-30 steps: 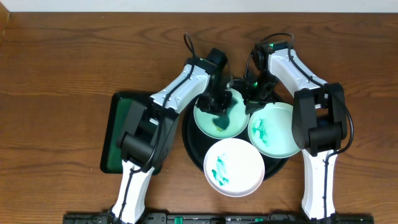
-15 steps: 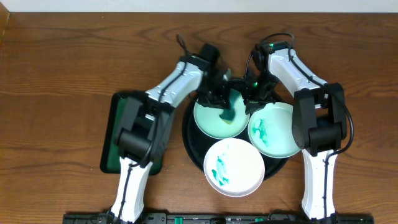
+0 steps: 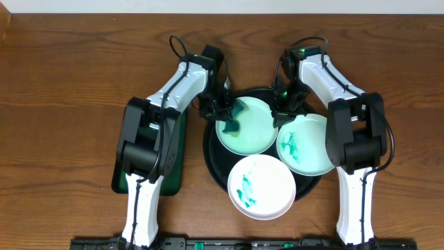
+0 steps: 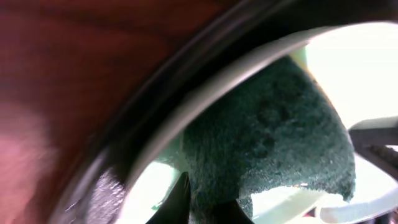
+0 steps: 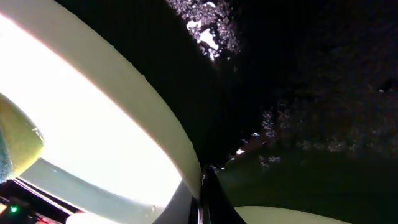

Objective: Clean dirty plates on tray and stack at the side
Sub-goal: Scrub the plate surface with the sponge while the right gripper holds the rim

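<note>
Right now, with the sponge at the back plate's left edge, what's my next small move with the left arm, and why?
Probably keep the sponge on the back plate and go on scrubbing it. From overhead, the back plate shows no teal smears, but the left gripper holds the sponge at its left rim and is still moving it over the plate.

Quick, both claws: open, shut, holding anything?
Left claw: shut on the green sponge, which is on the back plate.
Right claw: at that plate's rim; shut.
</note>
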You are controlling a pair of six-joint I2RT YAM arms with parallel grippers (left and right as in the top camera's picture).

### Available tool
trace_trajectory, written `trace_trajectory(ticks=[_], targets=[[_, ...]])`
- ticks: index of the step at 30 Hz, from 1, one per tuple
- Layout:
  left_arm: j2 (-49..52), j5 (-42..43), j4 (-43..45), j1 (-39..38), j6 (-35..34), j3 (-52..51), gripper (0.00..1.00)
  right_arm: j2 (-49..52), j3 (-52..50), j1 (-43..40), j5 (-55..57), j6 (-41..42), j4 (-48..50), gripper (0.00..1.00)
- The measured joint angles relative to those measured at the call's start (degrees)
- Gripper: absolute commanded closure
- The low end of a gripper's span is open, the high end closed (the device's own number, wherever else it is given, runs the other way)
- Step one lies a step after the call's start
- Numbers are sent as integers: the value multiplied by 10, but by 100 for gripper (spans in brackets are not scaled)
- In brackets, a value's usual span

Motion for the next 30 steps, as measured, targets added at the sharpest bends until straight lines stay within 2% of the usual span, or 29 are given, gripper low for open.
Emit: trace_trajectory(ticks=[9,13,20,30], targets=[[-1,-67,-85,-1,-7,10,93,0,0,4,-9,3,2,99],[-1,-76,-106,-8,23,10,93,0,0,6,-15,3,2,99],[-1,-75,-96,-47,86,10,93,0,0,6,-16,4,0,99],[-5,-81,-64,-119,98,10,93,0,0,5,2,5,-9,99]])
